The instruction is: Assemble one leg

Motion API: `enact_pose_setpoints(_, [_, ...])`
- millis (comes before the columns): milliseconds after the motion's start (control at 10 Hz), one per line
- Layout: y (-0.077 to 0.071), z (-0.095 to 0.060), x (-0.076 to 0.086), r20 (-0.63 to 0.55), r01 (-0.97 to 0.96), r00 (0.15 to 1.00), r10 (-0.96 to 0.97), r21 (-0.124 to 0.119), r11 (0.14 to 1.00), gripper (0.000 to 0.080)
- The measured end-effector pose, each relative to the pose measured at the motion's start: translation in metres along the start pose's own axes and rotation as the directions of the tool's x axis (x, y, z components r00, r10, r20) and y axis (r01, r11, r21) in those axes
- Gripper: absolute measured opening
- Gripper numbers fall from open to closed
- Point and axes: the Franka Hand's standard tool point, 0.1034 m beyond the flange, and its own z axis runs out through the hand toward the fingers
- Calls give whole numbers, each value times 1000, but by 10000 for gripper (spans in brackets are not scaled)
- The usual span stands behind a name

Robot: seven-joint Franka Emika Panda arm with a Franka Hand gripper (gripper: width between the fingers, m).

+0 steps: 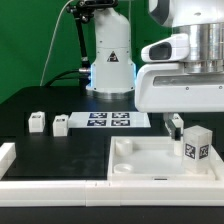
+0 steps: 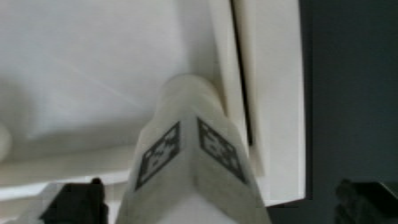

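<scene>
A white leg [image 1: 196, 145] with black-and-white tags stands upright at the near right corner of the large white tray-like piece [image 1: 150, 165]. My gripper [image 1: 178, 124] hangs just above and behind it. In the wrist view the leg [image 2: 192, 150] lies between the two dark fingertips [image 2: 75, 202], over the tray's white rim [image 2: 267, 80]. The jaws stand wide apart, with a gap on at least one side of the leg. Two more legs [image 1: 37, 122] [image 1: 62, 125] stand on the black table at the exterior view's left.
The marker board [image 1: 110, 120] lies flat in front of the robot base [image 1: 110, 60]. A white border [image 1: 8, 158] runs along the table's left and front edges. A green backdrop is behind.
</scene>
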Motion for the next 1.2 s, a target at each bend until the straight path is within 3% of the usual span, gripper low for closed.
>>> enact_pose_setpoints(300, [10, 1, 2, 29, 329, 944, -329, -2, 944, 649])
enact_pose_setpoints(600, [16, 1, 5, 18, 492, 870, -492, -7, 870, 649])
enact_pose_setpoints(800, [16, 1, 4, 19, 491, 871, -491, -7, 871, 400])
enact_pose_setpoints(900, [16, 1, 4, 19, 470, 882, -470, -7, 883, 400])
enact_pose_setpoints(1000, [16, 2, 4, 19, 464, 885, -464, -7, 886, 290])
enact_pose_setpoints(1200, [15, 2, 4, 19, 319, 947, -319, -5, 948, 290])
